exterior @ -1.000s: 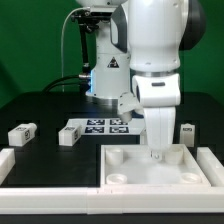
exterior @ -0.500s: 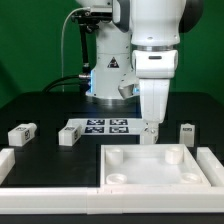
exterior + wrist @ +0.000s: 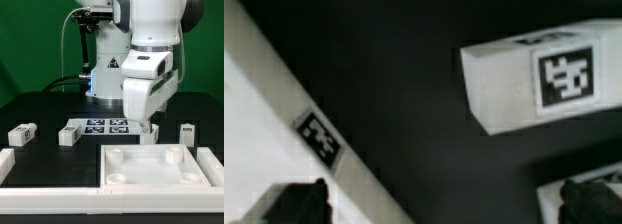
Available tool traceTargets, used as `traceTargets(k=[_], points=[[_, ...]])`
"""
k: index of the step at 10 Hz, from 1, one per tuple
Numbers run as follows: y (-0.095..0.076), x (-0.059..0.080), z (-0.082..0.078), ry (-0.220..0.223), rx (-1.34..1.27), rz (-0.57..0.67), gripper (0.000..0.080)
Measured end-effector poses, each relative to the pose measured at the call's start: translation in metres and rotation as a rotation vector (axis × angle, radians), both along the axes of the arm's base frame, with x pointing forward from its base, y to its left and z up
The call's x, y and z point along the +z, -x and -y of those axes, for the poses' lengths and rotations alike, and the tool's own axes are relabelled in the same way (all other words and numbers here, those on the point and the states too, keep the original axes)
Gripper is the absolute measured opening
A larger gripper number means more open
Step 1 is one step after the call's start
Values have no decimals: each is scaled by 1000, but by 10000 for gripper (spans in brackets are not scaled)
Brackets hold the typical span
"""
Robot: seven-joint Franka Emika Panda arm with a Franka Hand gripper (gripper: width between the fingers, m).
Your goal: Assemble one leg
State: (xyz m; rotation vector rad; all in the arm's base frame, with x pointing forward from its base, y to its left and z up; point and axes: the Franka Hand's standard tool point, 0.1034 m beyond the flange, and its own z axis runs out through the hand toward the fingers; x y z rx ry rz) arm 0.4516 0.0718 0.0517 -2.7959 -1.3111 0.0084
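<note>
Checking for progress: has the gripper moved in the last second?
Yes. The gripper rose away from the large square piece, back toward the marker board.

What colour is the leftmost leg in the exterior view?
The leg is white with black square markings; exterior view.

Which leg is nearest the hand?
The leg just below the hand, at the exterior view's right of the marker board; the others stand farther off.

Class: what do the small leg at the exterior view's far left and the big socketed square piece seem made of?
The leg: likely matte white plastic, with crisp edges, uniform colour and a printed black-and-white tag. The square piece: probably the same plastic, smooth, evenly white, with rounded moulded sockets; not certain.
</note>
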Motion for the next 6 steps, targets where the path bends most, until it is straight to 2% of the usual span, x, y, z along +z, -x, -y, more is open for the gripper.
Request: traceTargets(k=[3, 6], points=[[9, -1, -13, -2, -388, -31, 649], [14, -1, -41, -9, -713, -36, 649]])
